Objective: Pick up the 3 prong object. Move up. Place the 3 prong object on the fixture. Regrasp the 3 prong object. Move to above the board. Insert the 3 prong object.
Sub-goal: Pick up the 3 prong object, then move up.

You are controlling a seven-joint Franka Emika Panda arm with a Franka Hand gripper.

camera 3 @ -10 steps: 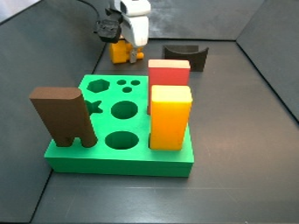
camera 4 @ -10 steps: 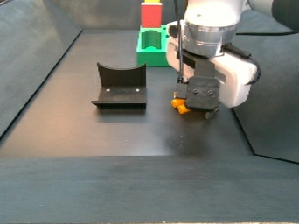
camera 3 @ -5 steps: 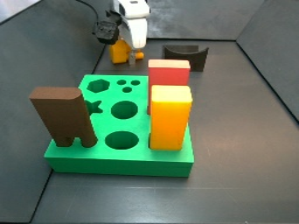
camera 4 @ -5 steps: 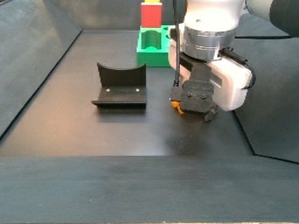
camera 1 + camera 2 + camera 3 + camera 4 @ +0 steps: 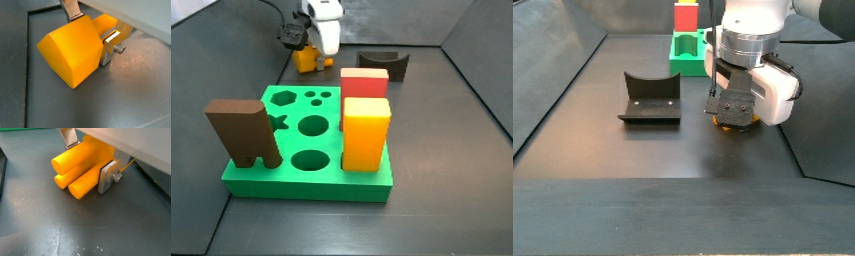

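Wrist views, pincer (image 5: pixel 85 159) clamping 3 prong object (image 5: pixel 79 167)

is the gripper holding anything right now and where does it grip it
Yes: the gripper holds the 3 prong object. Its silver fingers clamp the prongs close to the orange-yellow block, with the prong tips sticking out free.

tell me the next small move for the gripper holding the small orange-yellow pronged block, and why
Probably start lifting straight up. The gripper has its silver fingers closed on the small orange-yellow plastic 3 prong object, which in a wrist view looks just above the dark floor. In a side view the dark notched fixture stands apart from it, so height should come before moving across.
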